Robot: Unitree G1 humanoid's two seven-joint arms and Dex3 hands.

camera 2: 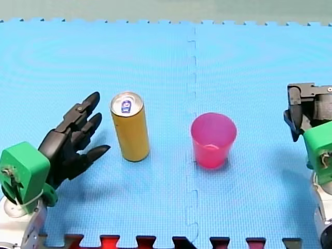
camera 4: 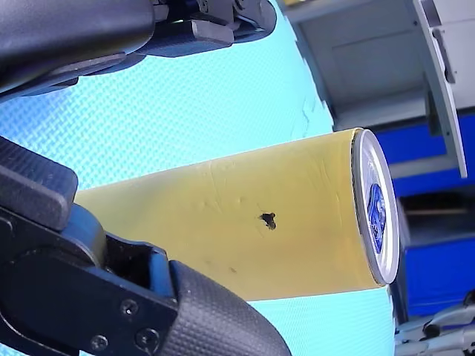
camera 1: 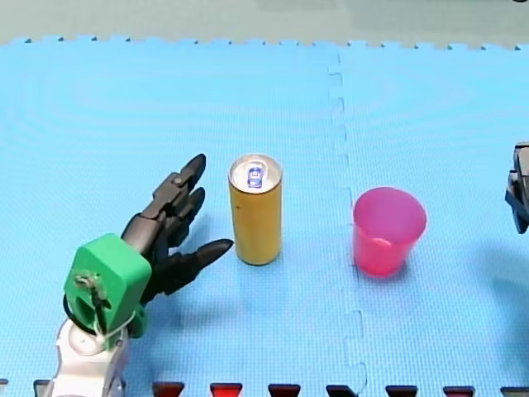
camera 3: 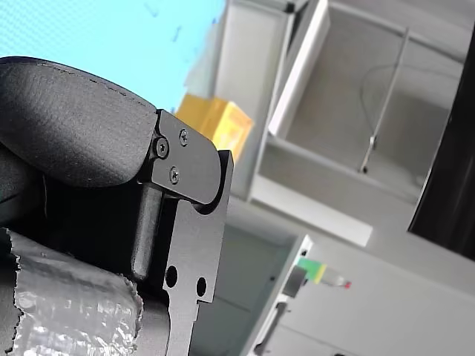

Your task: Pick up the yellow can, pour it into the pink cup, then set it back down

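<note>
A yellow can (camera 1: 256,219) with a silver top stands upright on the blue foam mat (camera 1: 248,99), a little left of centre. My left hand (camera 1: 208,205) is open just left of it, its fingers reaching toward the can's side without touching. In the second wrist view the can (camera 4: 260,222) lies close between black fingers (camera 4: 111,30). An upright pink cup (camera 1: 387,231) stands to the can's right, a hand's width away. My right hand (camera 2: 305,111) holds nothing at the mat's right edge, well right of the cup.
A seam (camera 2: 193,67) between mat tiles runs front to back between can and cup. Red and black tabs (camera 2: 109,241) line the mat's front edge. In the first wrist view, shelving (camera 3: 334,148) and a yellow box (camera 3: 215,122) lie beyond the mat.
</note>
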